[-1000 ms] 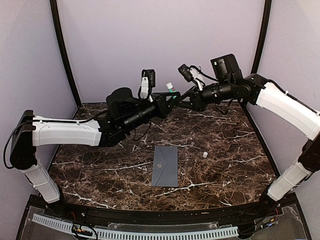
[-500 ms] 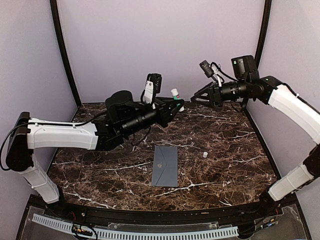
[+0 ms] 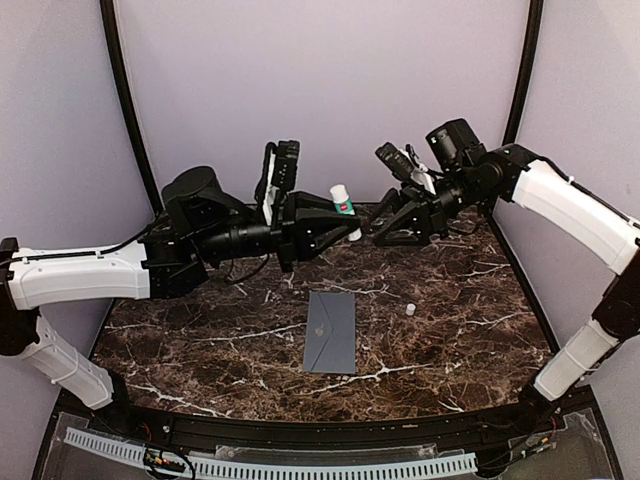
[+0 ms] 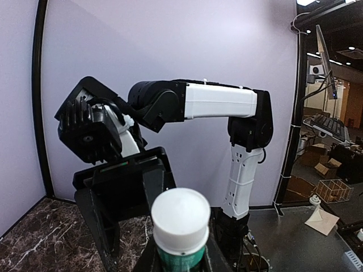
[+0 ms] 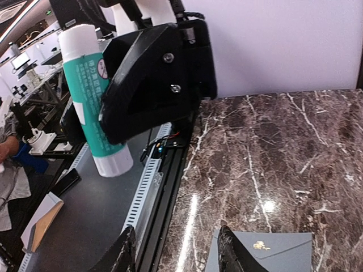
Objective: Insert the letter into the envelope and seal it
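Note:
The grey-blue envelope [image 3: 332,331] lies flat at mid-table, its flap down and a small pale emblem on it; one corner shows in the right wrist view [image 5: 272,252]. The letter is out of view. My left gripper [image 3: 345,214] is raised over the back of the table, shut on a green glue stick [image 3: 343,205] with white ends, seen close up [image 4: 180,226] and from the side [image 5: 96,113]. My right gripper [image 3: 380,236] hangs just right of the stick, apart from it, open and empty [image 5: 177,252].
A small white cap [image 3: 410,310] stands on the dark marble table [image 3: 200,340], right of the envelope. Purple walls close off the back and both sides. The black rail [image 3: 300,435] runs along the near edge.
My right gripper opened, let go of the glue stick's end, swung away to the right and came back lower beside it. The left arm drew back to the left with the stick.

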Action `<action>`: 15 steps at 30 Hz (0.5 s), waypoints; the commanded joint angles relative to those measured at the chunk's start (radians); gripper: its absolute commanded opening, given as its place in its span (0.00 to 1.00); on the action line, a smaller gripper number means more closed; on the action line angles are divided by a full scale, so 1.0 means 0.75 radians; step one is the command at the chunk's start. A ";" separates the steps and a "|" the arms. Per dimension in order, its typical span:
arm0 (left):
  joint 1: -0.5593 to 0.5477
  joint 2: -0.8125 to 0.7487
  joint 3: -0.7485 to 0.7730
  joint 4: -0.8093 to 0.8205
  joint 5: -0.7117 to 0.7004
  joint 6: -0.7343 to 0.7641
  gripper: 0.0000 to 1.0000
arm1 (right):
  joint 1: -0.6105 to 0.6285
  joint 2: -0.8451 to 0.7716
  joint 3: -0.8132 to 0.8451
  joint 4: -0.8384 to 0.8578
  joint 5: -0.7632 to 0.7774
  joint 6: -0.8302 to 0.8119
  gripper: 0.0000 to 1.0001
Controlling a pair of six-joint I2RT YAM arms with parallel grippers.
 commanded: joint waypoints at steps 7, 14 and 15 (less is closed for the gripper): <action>0.014 -0.023 -0.043 0.071 0.117 -0.048 0.00 | 0.136 0.148 0.228 -0.175 -0.167 -0.107 0.42; 0.023 0.002 -0.035 0.101 0.121 -0.065 0.00 | 0.155 0.145 0.198 -0.181 -0.170 -0.114 0.39; 0.026 0.004 -0.034 0.102 0.119 -0.066 0.00 | 0.155 0.143 0.189 -0.180 -0.173 -0.114 0.39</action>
